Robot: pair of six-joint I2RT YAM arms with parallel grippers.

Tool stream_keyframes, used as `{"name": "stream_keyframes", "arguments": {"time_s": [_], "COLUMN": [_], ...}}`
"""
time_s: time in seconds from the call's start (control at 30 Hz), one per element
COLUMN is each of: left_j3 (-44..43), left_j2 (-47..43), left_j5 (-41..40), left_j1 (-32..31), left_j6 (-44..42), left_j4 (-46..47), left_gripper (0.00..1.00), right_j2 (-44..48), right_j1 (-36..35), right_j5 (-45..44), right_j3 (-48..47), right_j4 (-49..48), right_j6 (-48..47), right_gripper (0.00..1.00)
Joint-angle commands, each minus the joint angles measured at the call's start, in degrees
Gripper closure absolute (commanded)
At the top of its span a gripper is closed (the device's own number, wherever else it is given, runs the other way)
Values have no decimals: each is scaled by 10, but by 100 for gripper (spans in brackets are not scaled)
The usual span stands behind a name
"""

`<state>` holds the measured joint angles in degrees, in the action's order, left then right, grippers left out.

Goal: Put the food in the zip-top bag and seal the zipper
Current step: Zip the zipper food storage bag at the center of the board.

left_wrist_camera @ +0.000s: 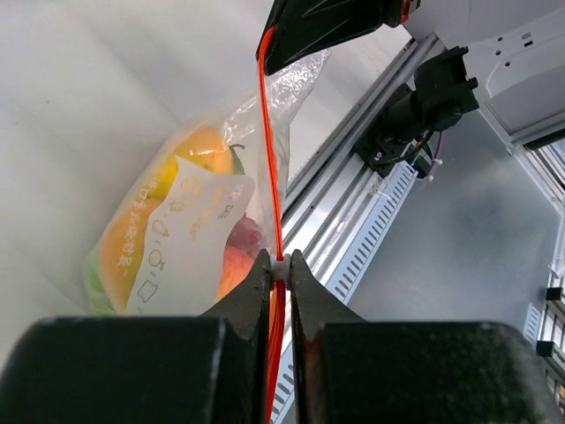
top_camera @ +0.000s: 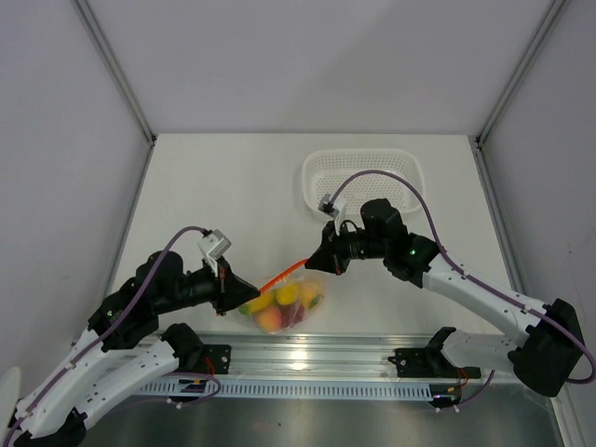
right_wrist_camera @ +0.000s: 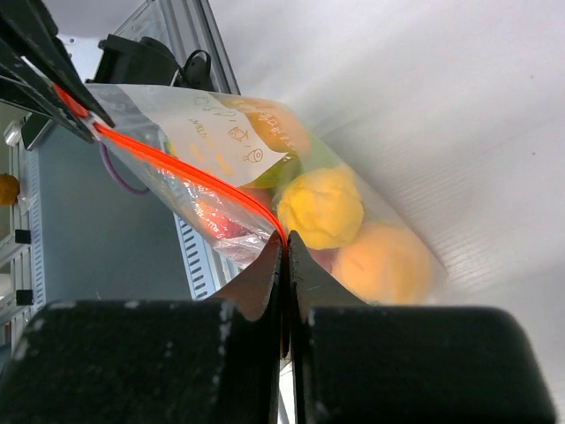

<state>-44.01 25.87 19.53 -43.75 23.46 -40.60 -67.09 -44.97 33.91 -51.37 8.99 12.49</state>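
Left gripper (left_wrist_camera: 281, 268) and right gripper (right_wrist_camera: 284, 254) each pinch tight on a zipper (top_camera: 282, 274) end. The bag (top_camera: 307, 282), food (top_camera: 277, 305) inside, hangs between them, clear of the basket. Best keep the strip taut and slide one pinch along.

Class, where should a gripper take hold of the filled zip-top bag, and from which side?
The zipper strip at its ends, from the sides along its line, as the left gripper and right gripper do now. It is thin, flat and taut; the bag below bulges with food.
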Motion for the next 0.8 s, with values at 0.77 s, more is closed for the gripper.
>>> {"name": "stream_keyframes", "arguments": {"time_s": [0.77], "left_j3": [-73], "left_j2": [-129], "left_j5": [-100], "left_j1": [-3], "left_j6": [38], "left_j4": [-174], "left_gripper": [100], "right_j2": [0], "right_j1": [29], "right_j5": [-53], "right_j3": [5], "right_j4": [-22], "right_j6": [18], "right_gripper": [100]}}
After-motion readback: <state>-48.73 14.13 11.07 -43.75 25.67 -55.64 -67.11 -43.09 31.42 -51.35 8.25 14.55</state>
